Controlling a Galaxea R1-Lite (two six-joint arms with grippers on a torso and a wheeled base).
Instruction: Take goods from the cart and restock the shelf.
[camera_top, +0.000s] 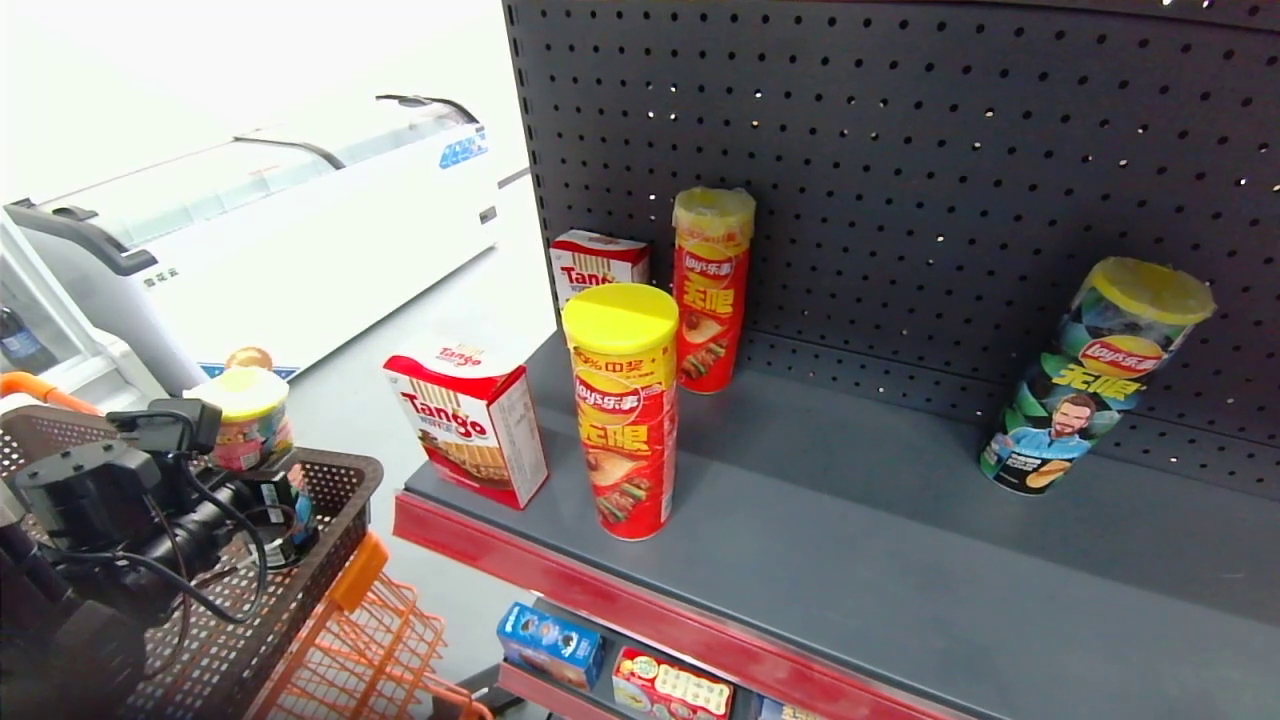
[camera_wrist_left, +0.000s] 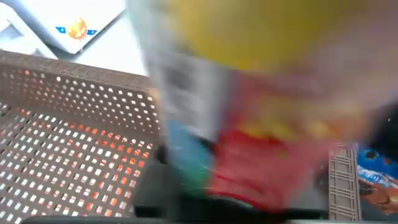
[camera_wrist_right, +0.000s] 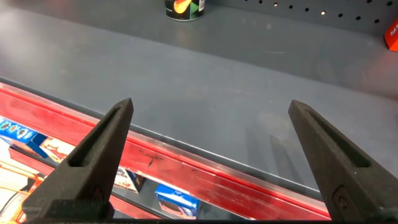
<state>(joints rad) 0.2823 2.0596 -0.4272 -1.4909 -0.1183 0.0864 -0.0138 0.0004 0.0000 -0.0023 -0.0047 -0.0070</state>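
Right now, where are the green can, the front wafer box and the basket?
Green can (camera_top: 1085, 390): head view, on its label, mid-body.
Front wafer box (camera_top: 450, 430): head view, on its red front face.
Basket (camera_top: 355, 468): head view, on its dark rim.
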